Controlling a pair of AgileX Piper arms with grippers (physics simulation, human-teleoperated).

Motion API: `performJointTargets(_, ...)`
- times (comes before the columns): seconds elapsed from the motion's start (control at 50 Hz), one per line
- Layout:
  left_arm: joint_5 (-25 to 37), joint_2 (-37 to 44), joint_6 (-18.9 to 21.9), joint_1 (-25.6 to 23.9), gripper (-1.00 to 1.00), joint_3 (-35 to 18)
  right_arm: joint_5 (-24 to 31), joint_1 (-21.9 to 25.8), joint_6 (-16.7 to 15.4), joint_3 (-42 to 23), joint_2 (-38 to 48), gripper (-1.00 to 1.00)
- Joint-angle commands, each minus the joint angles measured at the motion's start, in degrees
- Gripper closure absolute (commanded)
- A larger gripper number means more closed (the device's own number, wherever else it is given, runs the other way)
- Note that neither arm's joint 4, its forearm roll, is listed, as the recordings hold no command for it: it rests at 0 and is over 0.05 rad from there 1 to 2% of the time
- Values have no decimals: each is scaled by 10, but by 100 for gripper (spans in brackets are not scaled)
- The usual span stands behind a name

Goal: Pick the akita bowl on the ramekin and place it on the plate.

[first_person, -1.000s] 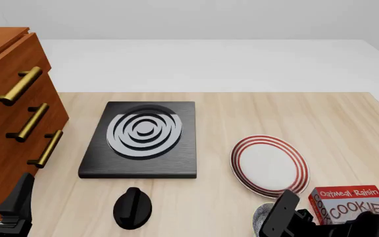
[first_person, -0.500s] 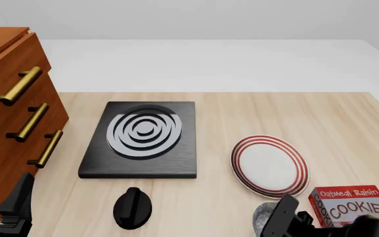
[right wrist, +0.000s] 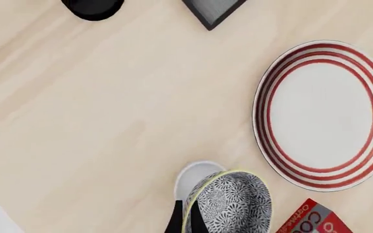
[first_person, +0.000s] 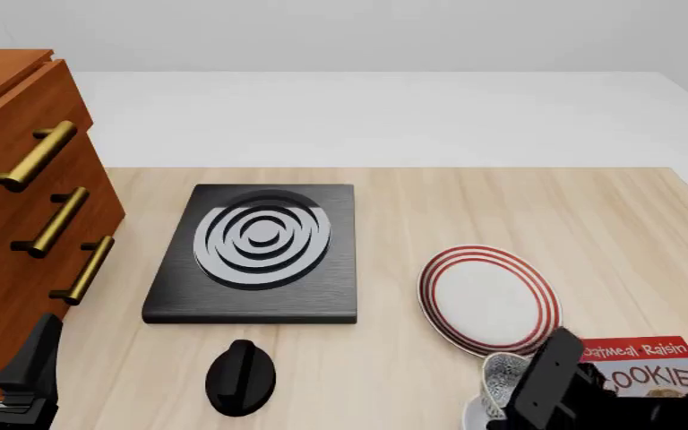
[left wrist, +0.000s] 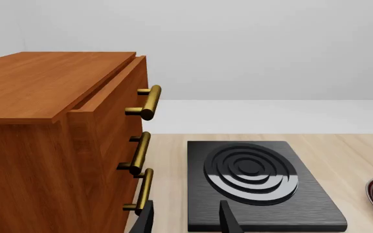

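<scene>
Wooden drawer cabinet (left wrist: 50,145) with brass handles (left wrist: 144,103), black ringed slab (left wrist: 258,179) beside it, left pincer (left wrist: 185,221) fingertips apart

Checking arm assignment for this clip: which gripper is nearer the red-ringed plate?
The right gripper: it holds the patterned bowl just beside the plate. The left gripper sits far off by the wooden drawers.

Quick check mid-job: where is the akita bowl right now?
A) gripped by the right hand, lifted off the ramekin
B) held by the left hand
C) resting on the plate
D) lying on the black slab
A: the right hand pinches the bowl's rim, the ramekin sits uncovered beneath, and the plate is bare.
</scene>
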Motion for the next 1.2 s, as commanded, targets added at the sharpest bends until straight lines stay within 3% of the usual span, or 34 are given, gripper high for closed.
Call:
performJointTargets(0.02,0,0,0,0,-100,0,92,-20,-13,-42,-65,100)
performJointTargets(0.22,0,0,0,0,-100,0,144,-39,-46,-101,-67,100)
performJointTargets(0.44,0,0,0,0,-100,0,145,-77,-98,-159,-32,100)
performJointTargets(1.0,0,0,0,0,-100,0,58,-165,-173,-192,86,100)
performJointTargets(1.2,0,0,0,0,-100,0,20,-186,-183,-217,145,100)
